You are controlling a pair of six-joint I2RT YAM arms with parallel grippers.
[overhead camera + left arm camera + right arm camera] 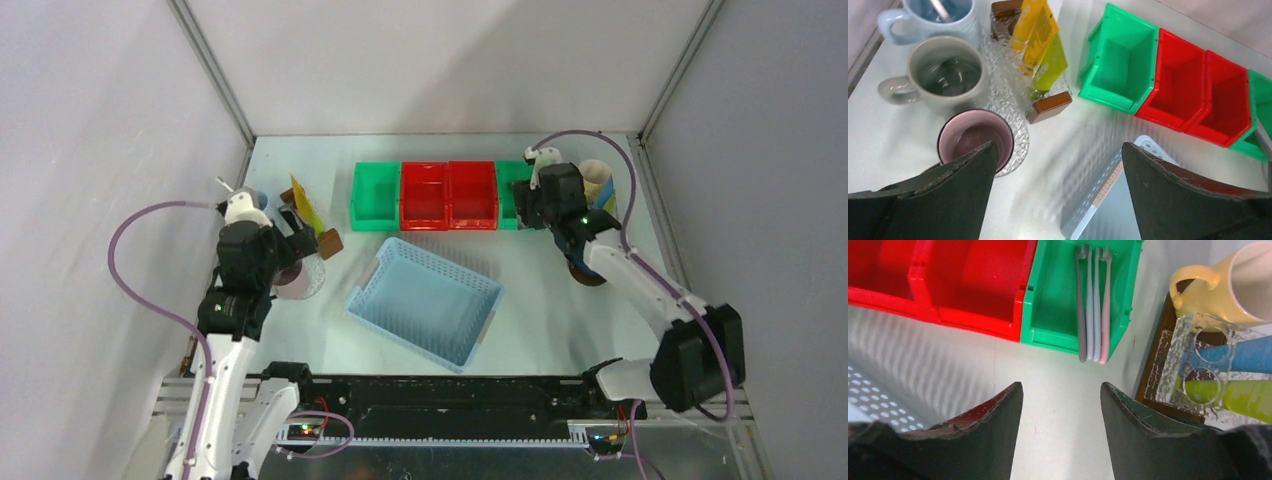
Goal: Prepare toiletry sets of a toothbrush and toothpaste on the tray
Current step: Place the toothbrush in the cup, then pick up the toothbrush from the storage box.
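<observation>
The dark brown tray (1149,357) lies at the right, carrying a cream mug (1243,285) and a clear rack (1175,365) with a blue tube (1248,354) and a green tube (1248,396). Four toothbrushes (1093,305) lie in a green bin (1048,315). My right gripper (1060,385) hovers open over bare table just in front of that bin, holding nothing. At the left stand a pink mug (975,140), a grey mug (945,77) and a pale blue mug (930,20), beside yellow tubes (1035,27) and a green tube (1050,65). My left gripper (1058,145) is wide open and empty, next to the pink mug.
A row of green and red bins (445,195) runs along the back. A light blue perforated basket (425,300) lies in the middle, its corner to the right of my left gripper. The pink mug stands on a clear textured oval plate (1003,65). Side walls stand close to both arms.
</observation>
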